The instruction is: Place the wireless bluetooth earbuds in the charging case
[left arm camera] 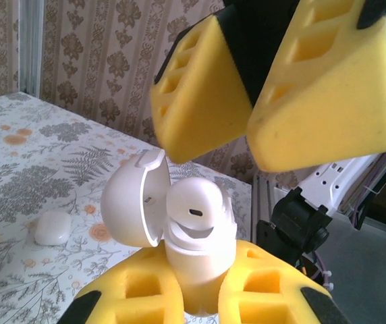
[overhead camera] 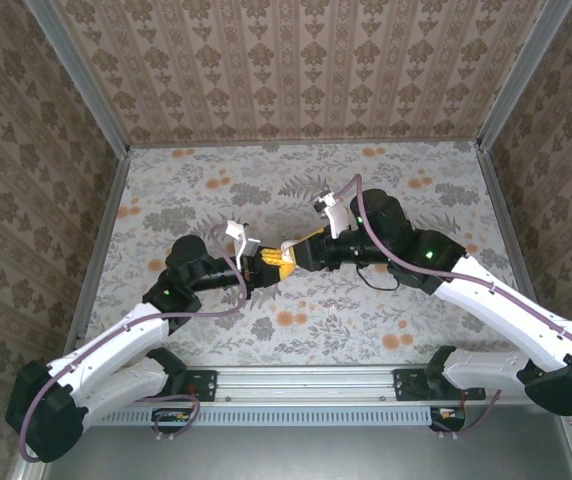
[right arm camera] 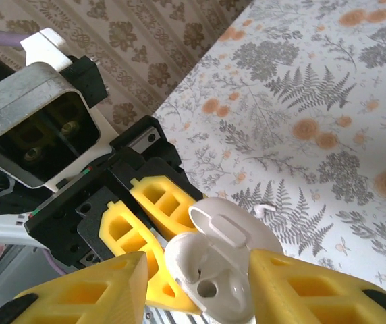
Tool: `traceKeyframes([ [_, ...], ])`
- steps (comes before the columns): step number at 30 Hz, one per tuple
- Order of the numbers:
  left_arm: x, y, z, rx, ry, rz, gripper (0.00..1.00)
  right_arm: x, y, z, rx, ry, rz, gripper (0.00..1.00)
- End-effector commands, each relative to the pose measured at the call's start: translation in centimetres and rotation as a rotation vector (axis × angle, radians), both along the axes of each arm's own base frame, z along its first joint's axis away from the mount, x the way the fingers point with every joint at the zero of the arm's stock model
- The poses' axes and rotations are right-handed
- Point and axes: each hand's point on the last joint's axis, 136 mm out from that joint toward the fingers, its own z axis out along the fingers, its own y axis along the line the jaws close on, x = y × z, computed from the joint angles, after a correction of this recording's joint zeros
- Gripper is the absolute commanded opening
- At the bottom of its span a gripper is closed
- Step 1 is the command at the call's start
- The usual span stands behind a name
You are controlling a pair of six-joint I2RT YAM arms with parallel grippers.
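Your left pincer (left arm camera: 196, 287) grips the open charging case (left arm camera: 135, 209) above the bench (left arm camera: 17, 169), one earbud (left arm camera: 196, 202) perched in its well, right pincer (left arm camera: 250, 128) empty and spread just above; next, probably press it home.

My yellow plastic fingers (left arm camera: 328, 101) look matt and faintly grainy. The white pebble-shaped plastic charging case (left arm camera: 129, 209) is smooth and glossy, as is the stubby white plastic earbud (left arm camera: 194, 199) (a soft highlight on each). The floral-printed table (overhead camera: 366, 330) is matt; the grey wrist housing (right arm camera: 24, 91) looks like brushed metal.
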Motion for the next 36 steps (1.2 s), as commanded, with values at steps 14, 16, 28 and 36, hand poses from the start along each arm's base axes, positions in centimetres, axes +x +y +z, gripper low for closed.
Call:
traceKeyframes([
  [14,-0.3,0.0,1.7,-0.008,-0.06,0.0,0.0,-0.3,1.3,-1.5,-0.136,0.046,0.011,0.43],
  [16,-0.4,0.1,1.6,-0.008,-0.061,0.001,0.0,-0.2,1.4,-1.4,-0.138,0.043,0.012,0.43],
  [28,-0.4,0.1,1.6,-0.003,-0.064,0.002,0.0,-0.3,1.7,-3.3,-0.234,0.075,0.029,0.39],
  [36,-0.5,0.2,1.5,0.007,-0.063,0.002,0.0,-0.2,2.2,-3.6,-0.264,0.08,0.057,0.32],
])
